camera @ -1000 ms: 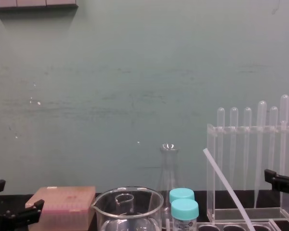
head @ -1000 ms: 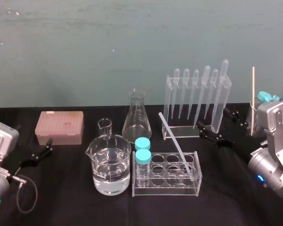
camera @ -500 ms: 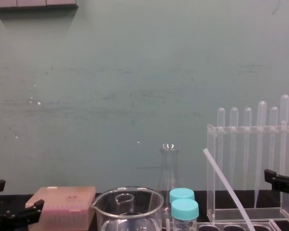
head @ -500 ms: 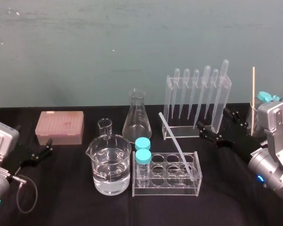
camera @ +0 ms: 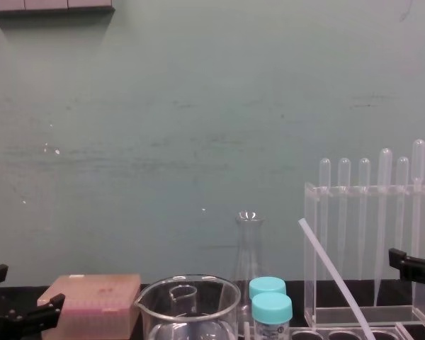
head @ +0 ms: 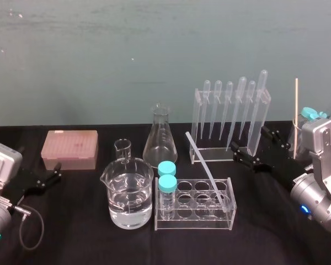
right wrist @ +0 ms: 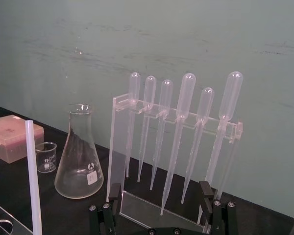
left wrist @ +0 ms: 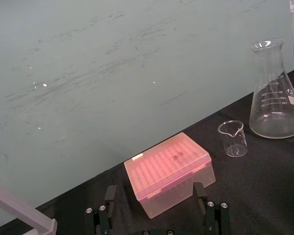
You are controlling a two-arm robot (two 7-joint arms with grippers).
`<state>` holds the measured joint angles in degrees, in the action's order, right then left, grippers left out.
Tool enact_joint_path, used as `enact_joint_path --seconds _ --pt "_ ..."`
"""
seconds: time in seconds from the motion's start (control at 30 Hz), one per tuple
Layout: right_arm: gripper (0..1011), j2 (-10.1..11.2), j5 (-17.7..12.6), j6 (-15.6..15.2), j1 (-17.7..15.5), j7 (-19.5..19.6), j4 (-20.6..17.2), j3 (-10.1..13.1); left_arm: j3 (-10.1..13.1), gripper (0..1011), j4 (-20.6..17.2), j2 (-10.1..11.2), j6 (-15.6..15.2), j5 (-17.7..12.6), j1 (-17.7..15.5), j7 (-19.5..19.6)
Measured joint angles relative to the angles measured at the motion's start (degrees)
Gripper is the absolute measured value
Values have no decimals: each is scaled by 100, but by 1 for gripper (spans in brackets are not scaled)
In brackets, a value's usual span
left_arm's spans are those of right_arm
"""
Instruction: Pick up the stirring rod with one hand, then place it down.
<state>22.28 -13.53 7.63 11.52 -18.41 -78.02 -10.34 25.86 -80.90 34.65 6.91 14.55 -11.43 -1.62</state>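
Note:
The stirring rod [head: 207,171] is a thin whitish rod leaning diagonally, its lower end in a back right hole of the clear tube rack [head: 196,218]. It also shows in the chest view as the stirring rod [camera: 333,273] and in the right wrist view as the stirring rod [right wrist: 33,176]. My right gripper [head: 248,138] is open and empty, low over the table to the right of the rod, facing the pipette stand [right wrist: 179,117]. At the table's left edge my left gripper [head: 49,176] stands open and empty, pointing at the pink box [left wrist: 169,171].
A beaker of water [head: 129,199] and two blue-capped vials [head: 166,182] stand left of the rod. Behind are a small beaker [head: 122,148] and a conical flask [head: 160,141]. A thin wooden stick [head: 296,116] stands upright at the far right.
The left gripper's fingers have not shifted in the head view. The rod, the right gripper and the glassware stay where they were.

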Motion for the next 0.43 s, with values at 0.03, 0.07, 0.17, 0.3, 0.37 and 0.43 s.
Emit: enact_joint_path --seconds 0.03,0.07,0.17,0.3,0.37,0.43 --pt "1004 0 -1 0 0 0 0 0 0 1000 0 0 0 0 0 0" --pt "1004 0 -1 0 0 0 0 0 0 1000 0 0 0 0 0 0" --pt "1004 0 -2 0 0 0 0 0 0 1000 0 0 0 0 0 0" --pt "1004 0 -2 0 0 1 0 0 0 1000 0 0 0 0 0 0" --pt "1004 0 -2 0 0 1 0 0 0 1000 0 0 0 0 0 0" --pt "1004 0 -2 0 0 1 0 0 0 1000 0 0 0 0 0 0"
